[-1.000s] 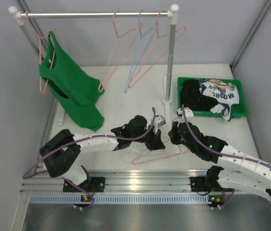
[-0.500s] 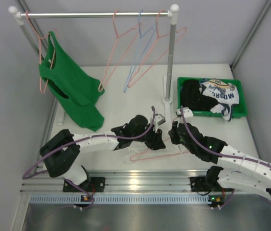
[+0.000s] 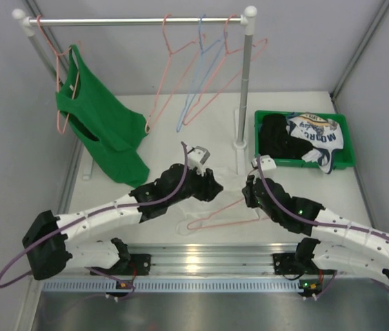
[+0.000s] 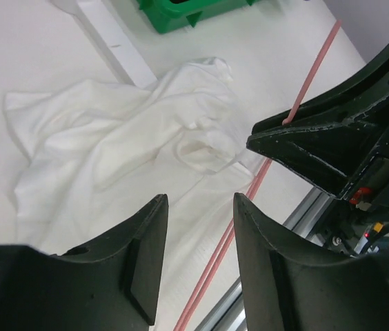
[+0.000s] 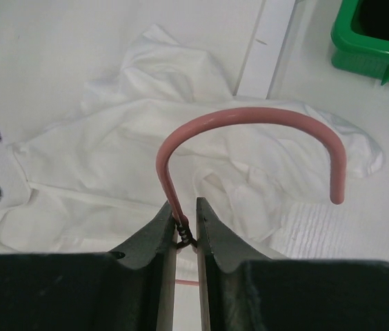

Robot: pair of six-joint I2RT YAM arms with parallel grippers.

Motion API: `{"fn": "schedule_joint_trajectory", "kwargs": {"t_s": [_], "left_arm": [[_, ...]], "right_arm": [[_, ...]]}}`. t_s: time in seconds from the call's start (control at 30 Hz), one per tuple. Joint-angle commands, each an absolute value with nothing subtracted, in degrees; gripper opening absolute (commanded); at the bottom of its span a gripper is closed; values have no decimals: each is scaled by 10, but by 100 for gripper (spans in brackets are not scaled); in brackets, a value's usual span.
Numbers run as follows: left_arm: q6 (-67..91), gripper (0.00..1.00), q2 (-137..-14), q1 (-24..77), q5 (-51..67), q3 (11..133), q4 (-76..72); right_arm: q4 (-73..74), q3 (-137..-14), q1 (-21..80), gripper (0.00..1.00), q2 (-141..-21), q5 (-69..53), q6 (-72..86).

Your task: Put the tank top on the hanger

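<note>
With right pincer (image 5: 186,227) clenched on the hanger (image 5: 250,117), lower released left pincer (image 4: 198,207) onto the tank top (image 4: 112,145) just beneath, pinching one layer.

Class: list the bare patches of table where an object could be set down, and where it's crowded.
Free: the table between the green tank top and the rack post; the strip between the green bin and the right arm. Crowded: centre front, where the white tank top, pink hanger, left gripper and right gripper meet.
</note>
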State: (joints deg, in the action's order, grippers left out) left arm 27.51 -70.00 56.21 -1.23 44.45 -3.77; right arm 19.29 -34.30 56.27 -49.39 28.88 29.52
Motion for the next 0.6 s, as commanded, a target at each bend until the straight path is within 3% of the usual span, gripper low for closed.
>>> {"fn": "schedule_joint_trajectory", "kwargs": {"t_s": [0.0,0.27,0.4,0.57], "left_arm": [[320,48,-646,562,-99,425,34],[484,45,-484,562,-228,345,267],[553,43,-439,562,-218,303,341],[601,39,-467,563,-173,269,368]], "right_arm": [[167,-341,576,0,-497,306,294],[178,-338,578,0,-494,328,305],[180,-338,579,0,-484,335,307],[187,-347,579,0,-485,341,307]]}}
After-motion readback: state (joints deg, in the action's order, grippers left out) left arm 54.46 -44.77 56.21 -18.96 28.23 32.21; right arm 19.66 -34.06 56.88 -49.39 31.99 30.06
